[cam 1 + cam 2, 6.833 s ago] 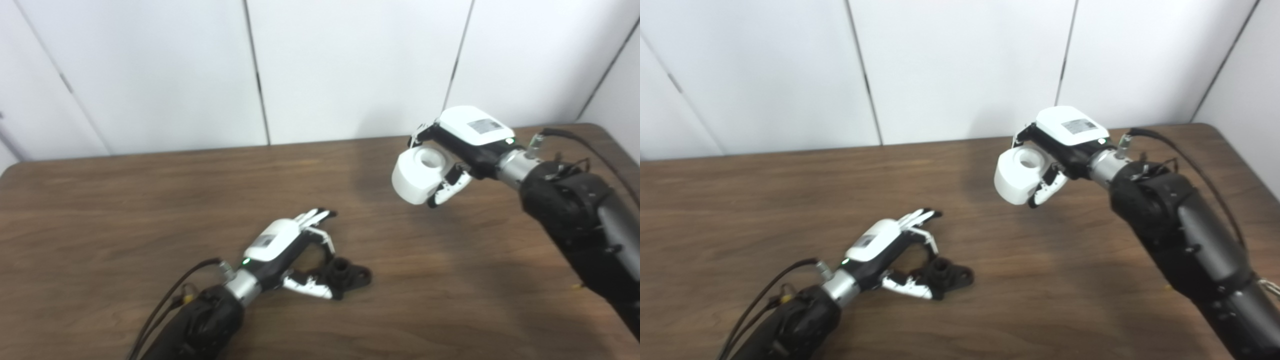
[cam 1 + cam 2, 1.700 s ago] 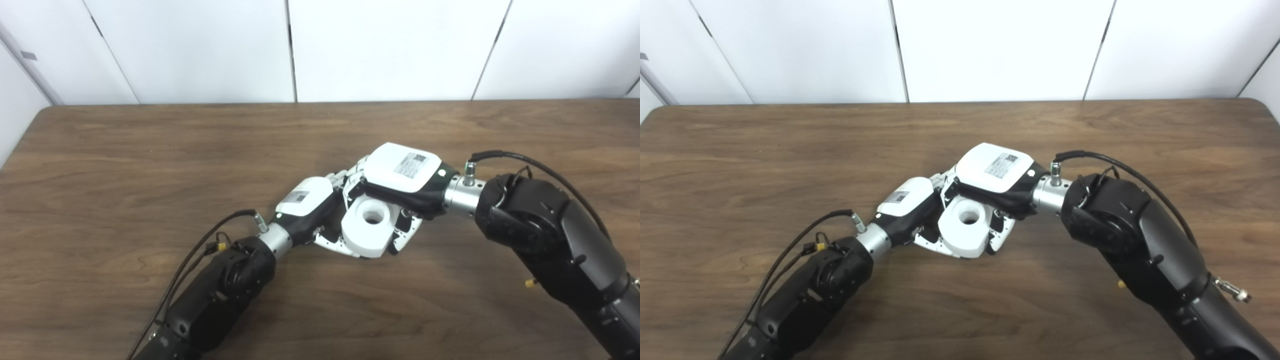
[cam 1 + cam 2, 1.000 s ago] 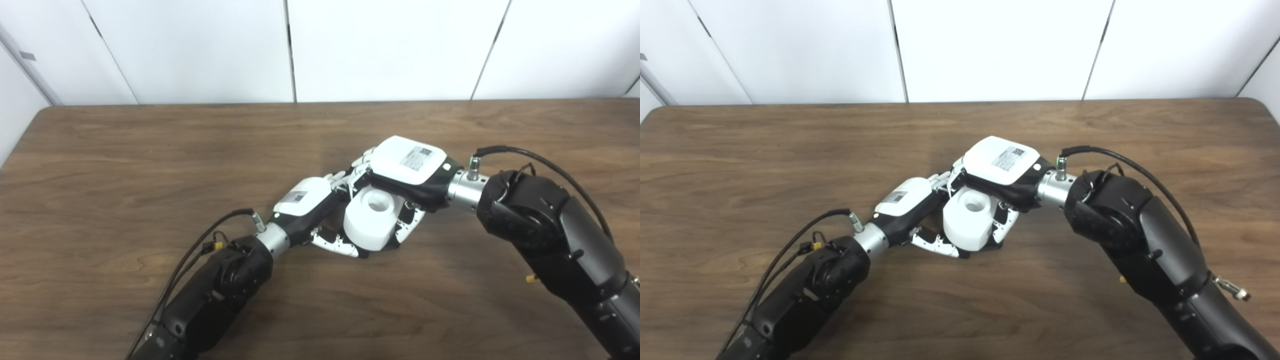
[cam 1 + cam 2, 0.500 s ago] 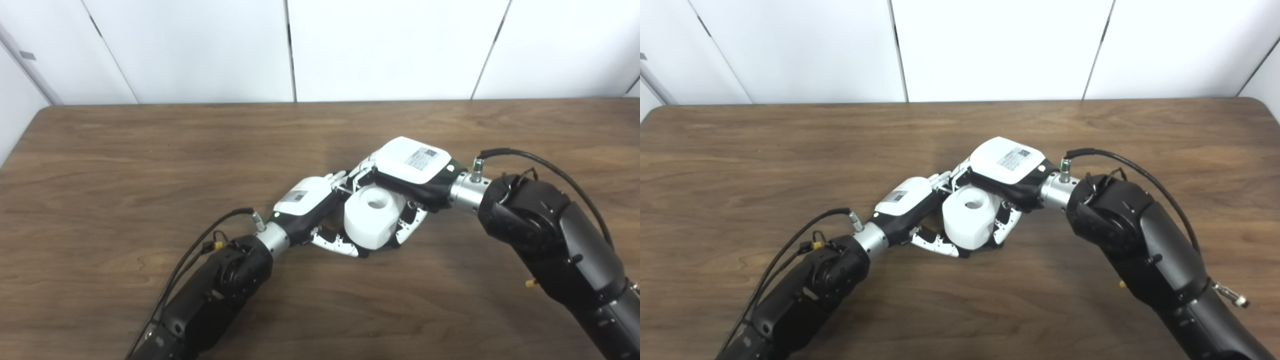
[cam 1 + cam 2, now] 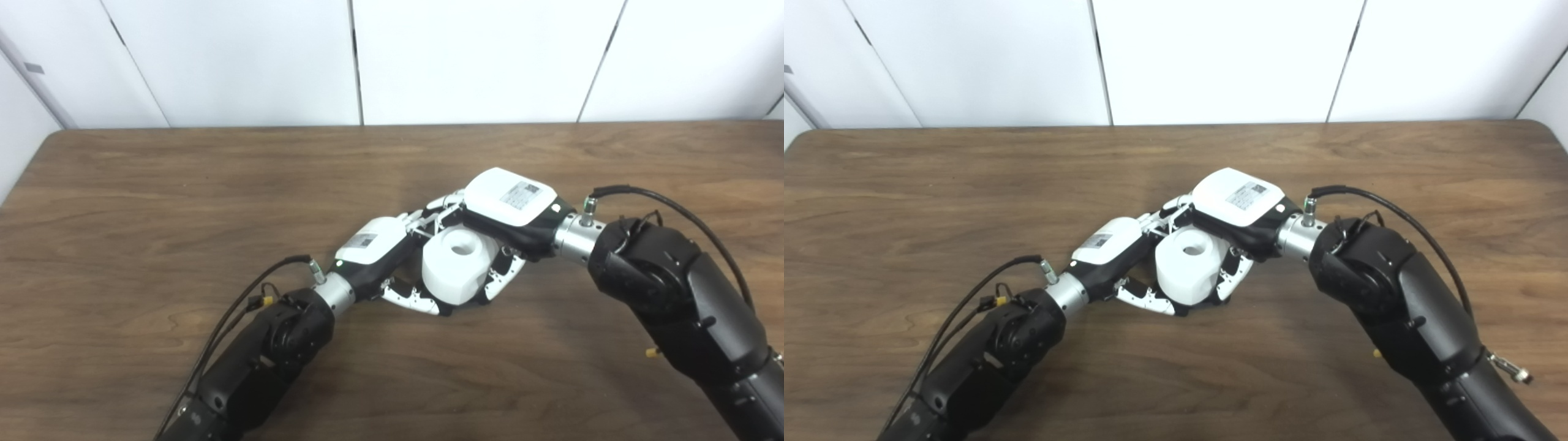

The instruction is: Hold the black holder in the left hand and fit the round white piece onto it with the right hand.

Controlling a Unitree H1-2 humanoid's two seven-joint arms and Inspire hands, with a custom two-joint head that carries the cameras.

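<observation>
The round white piece (image 5: 456, 263), a thick cylinder with a hole in its top, stands upright near the table's middle. My right hand (image 5: 508, 205) covers it from above and the right, shut on it, with fingers (image 5: 432, 214) over its far side and the thumb on its near right. My left hand (image 5: 373, 242) comes in from the left and wraps the piece's base, with its thumb along the near side. The black holder (image 5: 1182, 310) is almost wholly hidden under the piece; only a dark sliver shows at the base.
The brown wooden table (image 5: 153, 202) carries nothing else in view. White wall panels (image 5: 465, 55) stand behind its far edge. Both black forearms cross the near half of the table, with cables at the wrists.
The white piece has tipped from tilted to upright and sits lower over the holder. My right hand has slid slightly to the right. The left hand has stayed in place.
</observation>
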